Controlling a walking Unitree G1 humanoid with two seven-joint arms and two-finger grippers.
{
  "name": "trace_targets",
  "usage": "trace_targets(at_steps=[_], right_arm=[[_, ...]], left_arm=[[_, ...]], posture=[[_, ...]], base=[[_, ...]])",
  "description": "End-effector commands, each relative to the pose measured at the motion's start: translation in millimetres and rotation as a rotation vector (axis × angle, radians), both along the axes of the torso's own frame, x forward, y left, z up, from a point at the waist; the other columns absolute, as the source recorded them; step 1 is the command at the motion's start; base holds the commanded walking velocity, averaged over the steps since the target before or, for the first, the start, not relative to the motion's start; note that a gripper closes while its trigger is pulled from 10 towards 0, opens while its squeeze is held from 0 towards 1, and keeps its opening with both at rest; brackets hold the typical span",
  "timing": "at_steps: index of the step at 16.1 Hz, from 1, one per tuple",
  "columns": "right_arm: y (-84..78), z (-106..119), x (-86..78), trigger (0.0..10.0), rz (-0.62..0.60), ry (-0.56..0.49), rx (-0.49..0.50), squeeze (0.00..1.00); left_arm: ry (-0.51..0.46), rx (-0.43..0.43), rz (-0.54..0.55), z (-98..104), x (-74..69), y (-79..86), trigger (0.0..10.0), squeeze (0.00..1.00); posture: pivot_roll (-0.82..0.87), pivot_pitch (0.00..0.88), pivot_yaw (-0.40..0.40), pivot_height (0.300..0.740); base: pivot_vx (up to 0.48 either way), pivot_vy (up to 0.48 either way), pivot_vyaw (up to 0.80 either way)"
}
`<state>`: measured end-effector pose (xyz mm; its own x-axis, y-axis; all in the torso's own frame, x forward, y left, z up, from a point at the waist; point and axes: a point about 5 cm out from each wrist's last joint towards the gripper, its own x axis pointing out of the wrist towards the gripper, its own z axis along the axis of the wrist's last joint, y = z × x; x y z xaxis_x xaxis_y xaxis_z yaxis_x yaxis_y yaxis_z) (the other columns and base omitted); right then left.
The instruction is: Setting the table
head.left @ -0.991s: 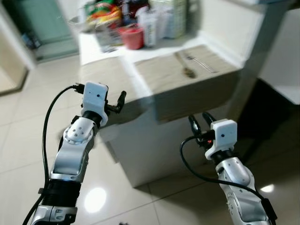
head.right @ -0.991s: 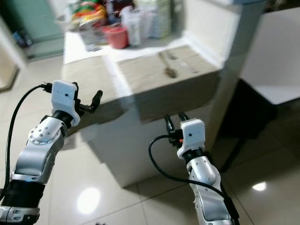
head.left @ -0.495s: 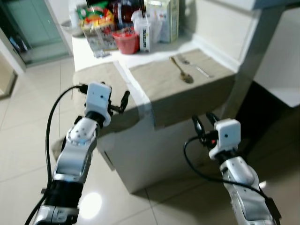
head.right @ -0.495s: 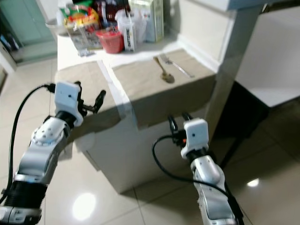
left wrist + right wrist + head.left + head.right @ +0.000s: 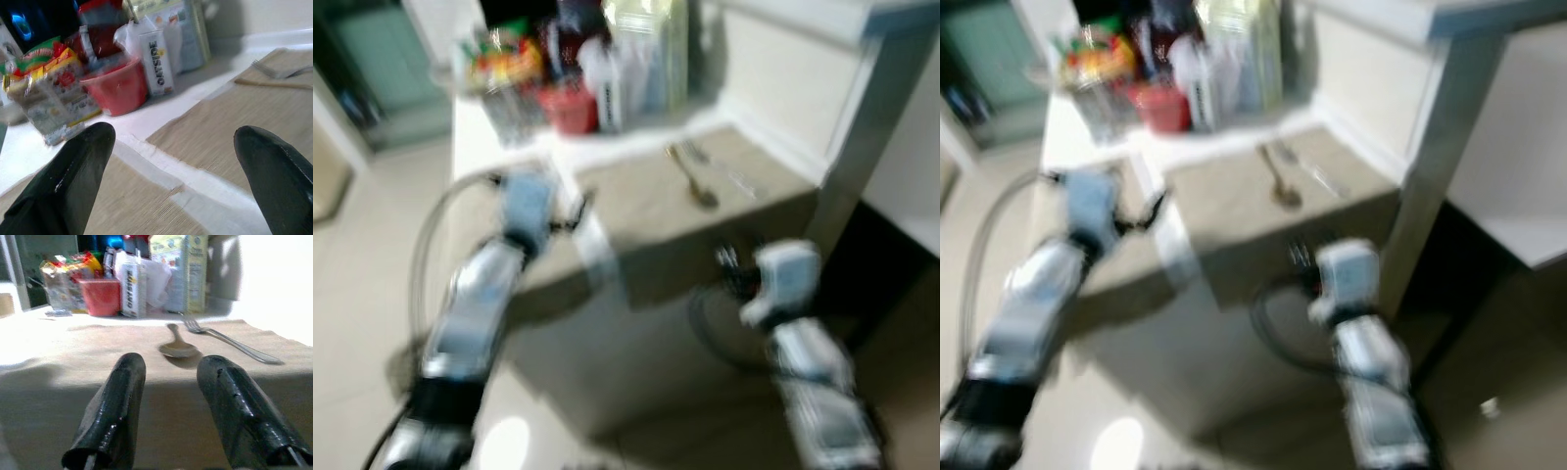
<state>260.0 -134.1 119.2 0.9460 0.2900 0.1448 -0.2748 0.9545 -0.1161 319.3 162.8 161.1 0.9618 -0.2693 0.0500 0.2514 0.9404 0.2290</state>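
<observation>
one spoon (image 5: 178,346), one fork (image 5: 230,340) (touching neither); left tool (image 5: 171,161) wide, right tool (image 5: 168,401) narrow.

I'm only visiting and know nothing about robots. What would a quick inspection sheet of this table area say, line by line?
Surface: white table with two beige placemats, one nearer the left arm, one ahead of the right arm.
Job's things: spoon and fork lying side by side, apart, on the right placemat.
Clutter: red cup, Oatside carton, taller carton, snack packets, all at the table's far end.
Claws: left claw open, empty, over the gap between the placemats; right claw open, empty, at the table's near edge, short of the spoon.
Cables: black cable looping by the right wrist.
Surroundings: tiled floor; head views blurred.
</observation>
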Motion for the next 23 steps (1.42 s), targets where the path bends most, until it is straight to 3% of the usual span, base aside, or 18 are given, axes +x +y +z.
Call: trace_targets(at_steps=[1, 6, 8, 11, 15, 18, 20, 21, 23], right_arm=[[-5.3, 3.3, -1.6, 10.0, -0.009, -0.018, -0.028, 0.0], [-16.8, 25.2, 2.5, 10.0, -0.089, -0.126, -0.043, 0.0], [-42.5, 41.2, 5.3, 10.0, -0.204, -0.179, -0.065, 0.0], [-77.3, 43.3, 3.8, 10.0, -0.273, -0.135, -0.102, 0.0], [-78.3, 47.7, 4.2, 10.0, -0.275, -0.139, -0.094, 0.0], [-72.3, 36.0, -3.3, 10.0, -0.305, -0.091, -0.042, 0.0], [-62.1, 25.5, -25.5, 10.0, -0.275, -0.047, -0.039, 0.0], [-56.9, 21.2, -37.0, 10.0, -0.263, -0.028, -0.038, 0.0], [-50.3, 27.0, -44.7, 10.0, -0.232, -0.053, -0.05, 0.0]], left_arm=[[-0.032, -0.002, -0.028, 8.7, 2.3, -6.0, 10.0, 0.0], [-0.019, -0.075, -0.003, 8.0, 5.7, -1.8, 10.0, 0.0], [0.02, -0.103, 0.007, -1.0, 3.8, 1.3, 10.0, 0.0], [0.06, -0.189, 0.071, -5.4, 2.7, 24.4, 10.0, 0.0], [0.023, -0.157, 0.054, 15.7, 10.3, 31.0, 10.0, 0.0], [0.034, -0.145, 0.047, 12.5, 5.3, 28.9, 10.0, 0.0], [0.056, -0.184, 0.109, 1.0, -18.6, 48.5, 10.0, 0.0], [0.059, -0.193, 0.128, -8.4, -37.8, 52.7, 10.0, 0.0], [-0.003, -0.151, 0.07, -7.3, -60.5, 39.2, 10.0, 0.0]], posture=[[-0.2, 0.0, 0.132, 0.74], [-0.21, 0.0, 0.134, 0.74], [-0.22, 0.0, 0.143, 0.74], [-0.24, 0.0, 0.15, 0.74], [-0.24, 0.0, 0.158, 0.74], [-0.24, 0.0, 0.169, 0.74], [-0.24, 0.0, 0.171, 0.74], [-0.24, 0.0, 0.171, 0.74], [-0.24, 0.0, 0.17, 0.74]], base=[[0.0, 0.0, 0.0], [0.0, 0.0, 0.0], [0.0, 0.0, 0.0], [0.0, 0.0, 0.0], [0.0, 0.0, 0.0], [0.0, 0.0, 0.0], [0.0, 0.0, 0.0], [0.0, 0.0, 0.0], [0.0, 0.0, 0.0]])
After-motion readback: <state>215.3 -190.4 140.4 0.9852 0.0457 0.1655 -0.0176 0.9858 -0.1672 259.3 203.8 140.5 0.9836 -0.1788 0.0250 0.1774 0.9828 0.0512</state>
